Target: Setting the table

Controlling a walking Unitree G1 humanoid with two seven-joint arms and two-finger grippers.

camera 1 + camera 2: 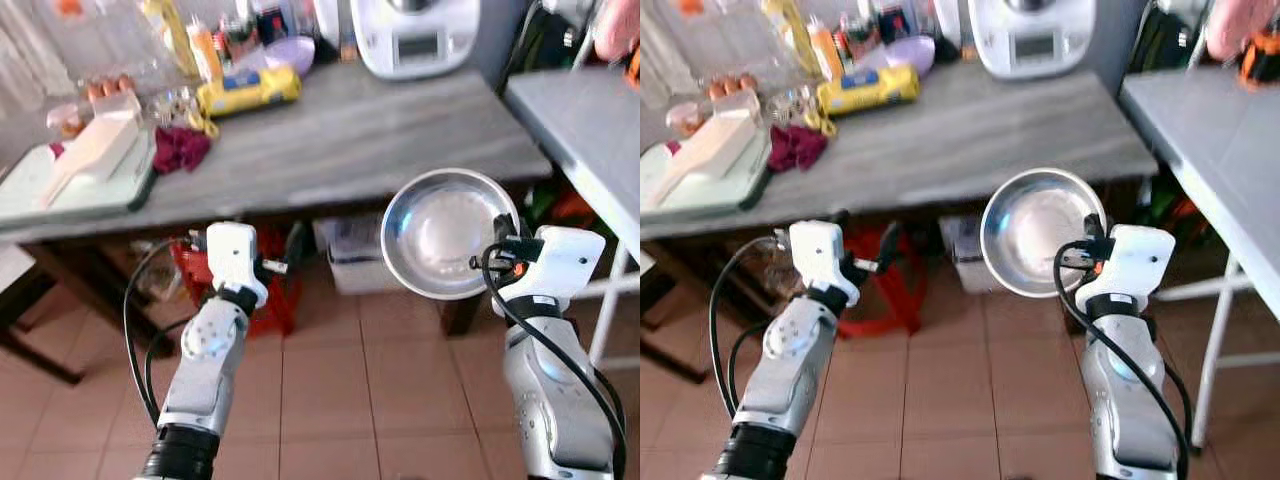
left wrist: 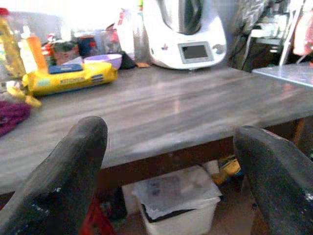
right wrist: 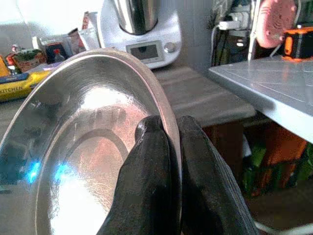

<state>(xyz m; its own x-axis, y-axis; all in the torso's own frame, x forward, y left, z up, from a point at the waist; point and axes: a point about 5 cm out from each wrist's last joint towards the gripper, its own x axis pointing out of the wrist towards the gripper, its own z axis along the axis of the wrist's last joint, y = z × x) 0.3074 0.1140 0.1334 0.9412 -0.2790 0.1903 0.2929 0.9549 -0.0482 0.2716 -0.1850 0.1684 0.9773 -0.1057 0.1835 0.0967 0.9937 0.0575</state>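
1. Left gripper: nearest item on the left, raised in front of the table edge; its two black fingers stood spread wide with nothing between them, apparently kept free for a later pick.
2. Right gripper: nearest item on the right; fingers pressed together on the rim of a steel plate, one pad inside the rim and one behind it.
3. Steel plate, the task's thing: held off the floor, tilted nearly on edge with its hollow facing the head camera, just in front of the wooden table and not yet resting on it. A rim pinch probably suits a thin, shallow dish; judged slippery and liable to swing.
4. Table surroundings, left to right: a white tray with a pale handled board on it, a dark red cloth, a yellow packet, bottles behind it, a white kitchen machine.
5. Bare wood lay between packet and right end, the likeliest landing spot.
6. Obstructions: the table's front edge, which the plate must clear; a second grey table close on the right; a storage box beneath.
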